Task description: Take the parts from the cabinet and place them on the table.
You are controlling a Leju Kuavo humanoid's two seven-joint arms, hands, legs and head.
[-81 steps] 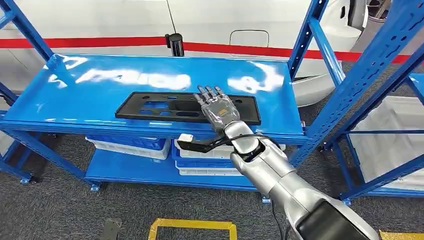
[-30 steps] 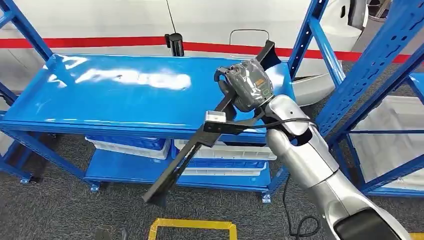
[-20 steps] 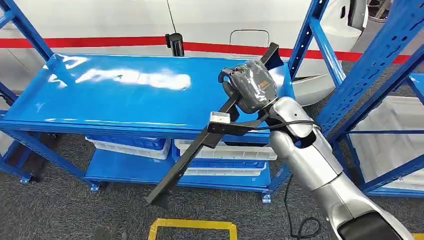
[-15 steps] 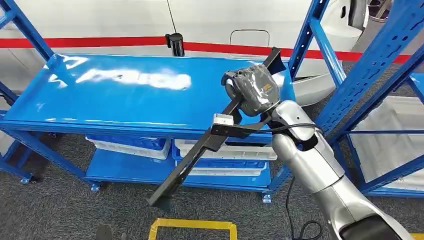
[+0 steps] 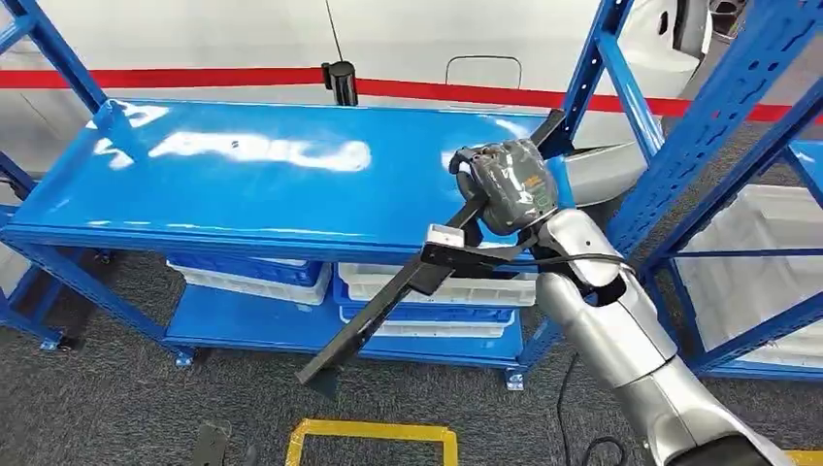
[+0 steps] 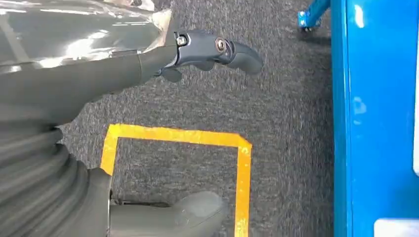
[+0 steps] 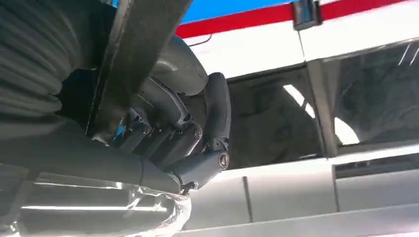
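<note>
The right hand (image 5: 505,184) is clenching a long flat black plastic panel (image 5: 388,306), its fingers wrapped around the part's upper stretch near the front right corner of the blue metal shelving cabinet (image 5: 243,194). The panel is hanging clear of the cabinet's top shelf, tilted steeply: its upper end is poking up behind the hand toward the cabinet's right rear upright, while its lower end is pointing down past the front edge toward the grey carpeted floor (image 5: 116,408). A small white block (image 5: 444,234) is sitting on the black bracket at the right wrist. In the right wrist view the dark fingers (image 7: 217,113) are curling tight against the panel's flat face (image 7: 133,59).

The left hand (image 6: 148,123) is hanging over the floor with its fingers spread and nothing in them, the thumb (image 6: 183,215) well apart from the darker fingers (image 6: 217,49). Beneath it, a square of yellow tape (image 6: 242,173) is marking the carpet beside the cabinet's blue edge.

White and blue plastic crates (image 5: 427,291) are resting on the cabinet's lower shelf. A white vehicle body with a red barrier belt in front of it is standing behind the cabinet.
</note>
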